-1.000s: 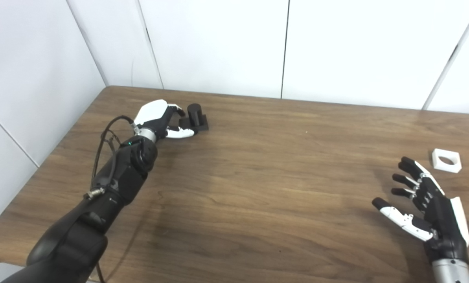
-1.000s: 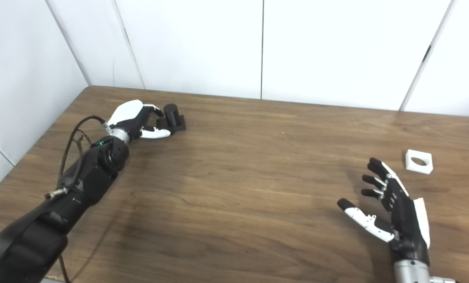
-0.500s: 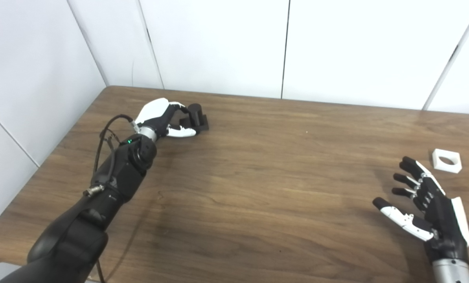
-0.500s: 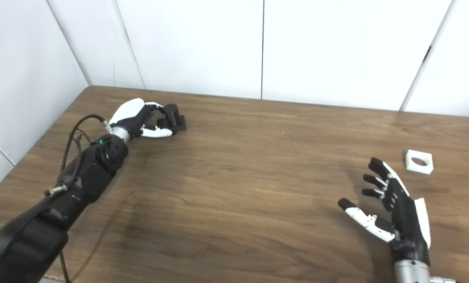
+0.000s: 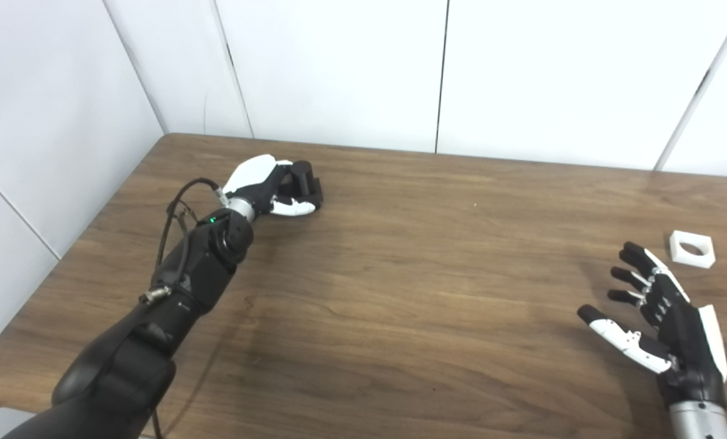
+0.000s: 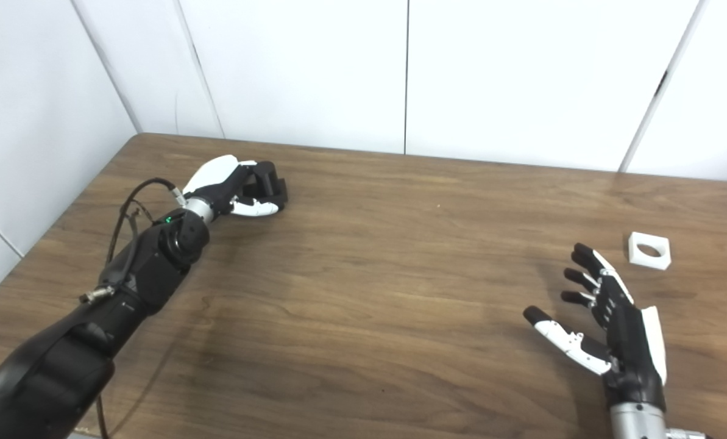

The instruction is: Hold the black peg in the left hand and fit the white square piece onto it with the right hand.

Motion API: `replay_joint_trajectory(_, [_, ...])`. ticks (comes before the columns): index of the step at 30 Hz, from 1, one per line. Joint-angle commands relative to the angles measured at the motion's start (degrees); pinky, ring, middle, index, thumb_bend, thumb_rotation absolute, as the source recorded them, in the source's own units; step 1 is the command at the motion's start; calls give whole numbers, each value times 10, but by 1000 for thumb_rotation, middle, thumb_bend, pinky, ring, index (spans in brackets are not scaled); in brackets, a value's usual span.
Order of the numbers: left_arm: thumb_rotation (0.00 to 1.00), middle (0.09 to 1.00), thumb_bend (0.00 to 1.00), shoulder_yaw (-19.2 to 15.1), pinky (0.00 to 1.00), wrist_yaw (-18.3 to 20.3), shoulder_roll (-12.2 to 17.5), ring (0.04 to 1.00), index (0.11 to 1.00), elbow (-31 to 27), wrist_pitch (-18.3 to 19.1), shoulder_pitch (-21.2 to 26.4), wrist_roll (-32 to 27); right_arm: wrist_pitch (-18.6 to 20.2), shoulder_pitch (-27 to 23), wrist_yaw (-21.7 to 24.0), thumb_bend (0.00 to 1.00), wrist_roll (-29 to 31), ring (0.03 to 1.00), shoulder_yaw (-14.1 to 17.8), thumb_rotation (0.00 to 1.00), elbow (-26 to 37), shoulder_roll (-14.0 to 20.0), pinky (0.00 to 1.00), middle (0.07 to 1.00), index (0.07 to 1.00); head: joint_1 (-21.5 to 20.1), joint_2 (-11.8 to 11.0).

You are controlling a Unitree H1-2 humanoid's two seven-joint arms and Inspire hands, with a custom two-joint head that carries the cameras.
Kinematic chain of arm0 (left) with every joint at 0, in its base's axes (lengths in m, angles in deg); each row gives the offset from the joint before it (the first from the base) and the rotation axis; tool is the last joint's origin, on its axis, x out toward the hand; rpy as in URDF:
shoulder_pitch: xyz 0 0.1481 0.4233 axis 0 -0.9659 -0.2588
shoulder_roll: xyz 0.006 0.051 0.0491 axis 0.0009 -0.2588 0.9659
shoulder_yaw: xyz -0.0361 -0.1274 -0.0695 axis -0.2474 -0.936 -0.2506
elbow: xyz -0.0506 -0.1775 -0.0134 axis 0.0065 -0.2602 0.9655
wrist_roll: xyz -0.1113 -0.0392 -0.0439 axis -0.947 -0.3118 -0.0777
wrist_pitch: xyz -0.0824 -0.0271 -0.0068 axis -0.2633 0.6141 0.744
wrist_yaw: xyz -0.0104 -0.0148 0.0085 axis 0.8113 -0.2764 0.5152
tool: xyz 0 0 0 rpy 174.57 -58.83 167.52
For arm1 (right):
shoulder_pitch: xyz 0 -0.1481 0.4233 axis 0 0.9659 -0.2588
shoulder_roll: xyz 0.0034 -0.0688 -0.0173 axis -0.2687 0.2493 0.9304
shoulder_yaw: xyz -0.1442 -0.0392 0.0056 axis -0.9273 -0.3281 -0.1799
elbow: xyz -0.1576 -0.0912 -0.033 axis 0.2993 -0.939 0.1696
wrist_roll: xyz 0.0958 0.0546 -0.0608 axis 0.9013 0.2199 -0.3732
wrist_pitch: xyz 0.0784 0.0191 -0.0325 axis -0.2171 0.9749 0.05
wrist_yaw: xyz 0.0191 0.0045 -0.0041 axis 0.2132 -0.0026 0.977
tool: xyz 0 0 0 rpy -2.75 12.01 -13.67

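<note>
Left hand [image 5: 264, 186] wraps fingers around black peg [image 5: 307, 185] on table [image 5: 400, 274]. Right hand [image 5: 665, 320] empty, fingers spread, near white square piece [image 5: 693, 249].

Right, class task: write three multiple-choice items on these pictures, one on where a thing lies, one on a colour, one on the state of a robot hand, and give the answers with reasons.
1. Where does the white square piece lie?
A. on the table beyond the right robot hand
B. inside the left robot hand
C. on top of the black peg

2. What colour is the table?
A. grey metal
B. brown wood
C. green

3. What state is the right robot hand in?
A. shut on the white piece
B. shut on nothing
C. open, holding nothing

Answers:
1 A: the piece rests flat on the wood, apart from the right fingertips.
2 B: wood grain shows all over.
3 C: its fingers are spread, palm bare; meanwhile the left robot hand wraps around the black peg.
</note>
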Motion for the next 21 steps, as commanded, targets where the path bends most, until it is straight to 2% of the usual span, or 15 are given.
replay_joint_trajectory(1, [384, 934, 715, 14, 896, 39, -15, 968, 773, 6, -4, -9, -10, -26, -13, -3, 663, 6, 801, 2, 257, 15, 1, 676, 864, 864, 1, 1])
replay_joint_trajectory(3, [371, 931, 704, 16, 894, 27, -15, 966, 765, 13, -3, -7, -2, -25, -14, -4, 665, 8, 798, 4, 253, 14, 2, 674, 861, 861, 2, 0])
replay_joint_trajectory(6, [272, 892, 677, 19, 872, -3, -17, 922, 664, 20, -2, -7, 15, -21, -13, -5, 675, 6, 816, 5, 276, 13, 3, 691, 873, 863, 4, 0])
replay_joint_trajectory(7, [130, 866, 554, 21, 847, -14, -17, 899, 539, 20, -2, -8, 21, -23, -14, -6, 667, 4, 799, 5, 267, 12, 3, 676, 866, 859, 4, 0])
replay_joint_trajectory(8, [105, 855, 532, 24, 826, -24, -17, 888, 516, 21, -2, -8, 26, -26, -14, -6, 667, 4, 796, 5, 263, 11, 3, 671, 866, 859, 4, 0])
replay_joint_trajectory(11, [83, 836, 511, 32, 769, -43, -15, 861, 495, 21, -6, -8, 33, -28, -15, -6, 665, 7, 798, 6, 255, 7, 3, 672, 867, 860, 4, 1])
replay_joint_trajectory(21, [80, 823, 508, 41, 743, -53, -12, 842, 493, 21, -6, -6, 34, -23, -14, -2, 664, 14, 816, 7, 261, 9, 5, 702, 871, 867, 5, 2])
